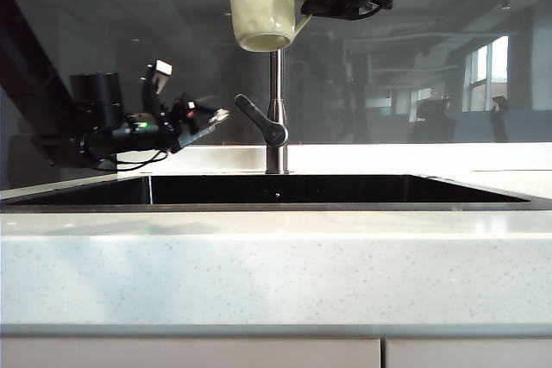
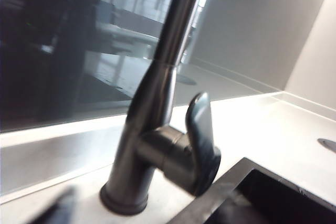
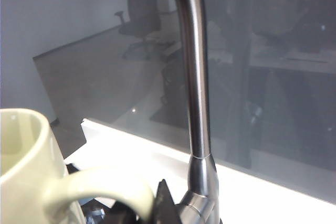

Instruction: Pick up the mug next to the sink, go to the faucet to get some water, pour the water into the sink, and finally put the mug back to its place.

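The cream dimpled mug (image 1: 261, 6) hangs upright high above the sink (image 1: 276, 189), just in front of the top of the steel faucet (image 1: 276, 127). My right gripper (image 1: 305, 4) is shut on its loop handle (image 3: 105, 182); the mug's rim (image 3: 21, 145) shows beside the faucet pipe (image 3: 197, 103). My left gripper (image 1: 214, 116) is low on the left, open, pointing at the faucet's side lever (image 1: 259, 120) and a short way from it. One blurred finger (image 2: 55, 208) shows near the faucet base, with the lever (image 2: 202, 135) ahead of it. No water is visible.
A pale speckled countertop (image 1: 276, 273) runs round the sink, with its front edge close to the exterior camera. A dark glossy back wall (image 1: 431, 58) stands right behind the faucet. The sink's back edge lies just in front of the faucet base.
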